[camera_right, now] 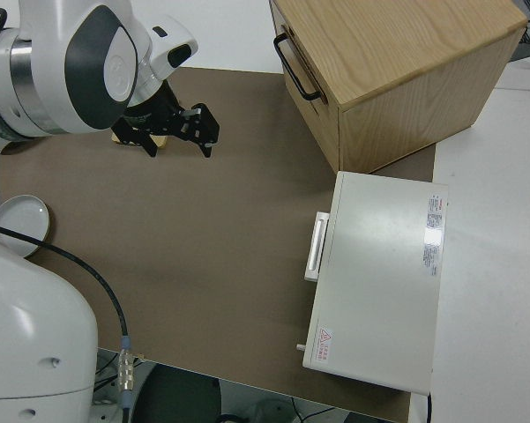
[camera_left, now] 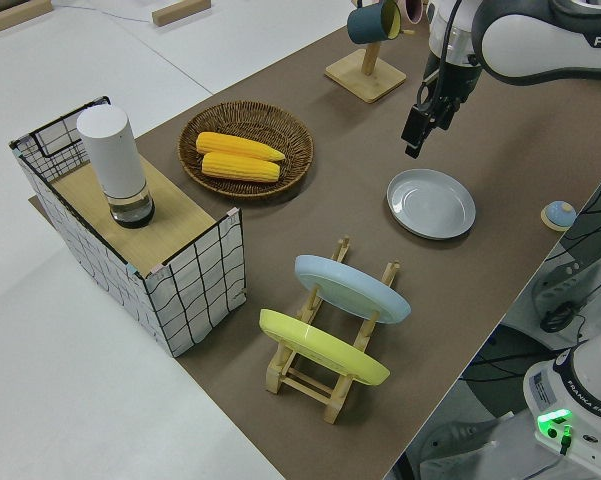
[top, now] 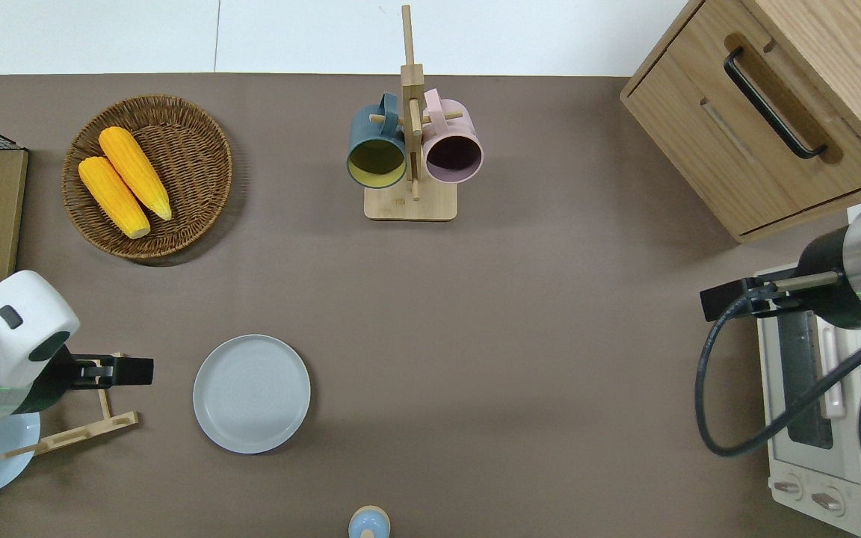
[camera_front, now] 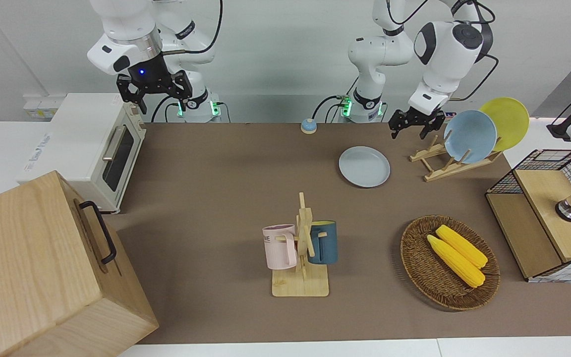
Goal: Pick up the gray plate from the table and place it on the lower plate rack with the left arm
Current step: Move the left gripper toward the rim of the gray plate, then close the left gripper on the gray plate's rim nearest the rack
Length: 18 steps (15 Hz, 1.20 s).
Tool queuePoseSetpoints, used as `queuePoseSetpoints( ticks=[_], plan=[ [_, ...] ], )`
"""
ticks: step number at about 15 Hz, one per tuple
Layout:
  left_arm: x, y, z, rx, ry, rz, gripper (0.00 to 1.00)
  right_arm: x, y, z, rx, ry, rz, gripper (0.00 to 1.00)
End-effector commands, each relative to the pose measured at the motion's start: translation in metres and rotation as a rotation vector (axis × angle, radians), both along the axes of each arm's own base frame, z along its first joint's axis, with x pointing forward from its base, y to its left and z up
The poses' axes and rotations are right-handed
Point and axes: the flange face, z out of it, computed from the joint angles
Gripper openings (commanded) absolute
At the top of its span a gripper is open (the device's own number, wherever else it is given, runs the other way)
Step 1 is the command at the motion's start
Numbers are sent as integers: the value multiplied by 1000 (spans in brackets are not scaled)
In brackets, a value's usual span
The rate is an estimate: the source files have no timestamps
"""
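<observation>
The gray plate [camera_front: 364,166] lies flat on the table [camera_front: 216,198], just beside the lower plate rack [camera_front: 451,161] toward the right arm's end. The rack holds a blue plate [camera_front: 470,136] and a yellow plate [camera_front: 506,121]. The left gripper [camera_front: 417,124] hangs over the rack's end closest to the gray plate, its fingers spread apart and holding nothing. The right arm is parked, its gripper [camera_front: 152,91] also spread and empty.

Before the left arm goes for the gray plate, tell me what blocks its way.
Nothing visible does. The left end effector hangs over the empty end of the lower plate rack, and only bare mat separates it from the gray plate.
</observation>
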Motion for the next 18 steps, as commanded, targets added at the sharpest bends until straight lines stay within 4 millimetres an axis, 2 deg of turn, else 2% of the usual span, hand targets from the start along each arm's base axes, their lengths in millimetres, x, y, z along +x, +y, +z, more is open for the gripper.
queuePoseSetpoints(
  ticks=[1,6,18],
  plan=[
    [-18,0,-31,-11,-39,19,991,-2,-1,3,9,7,-3,990],
    [-33,-6,-76,0,-60,30,993,-2,-1,3,9,7,-3,990],
    [-40,-14,-130,7,-65,17,991,-2,-1,3,9,7,-3,990]
  ],
)
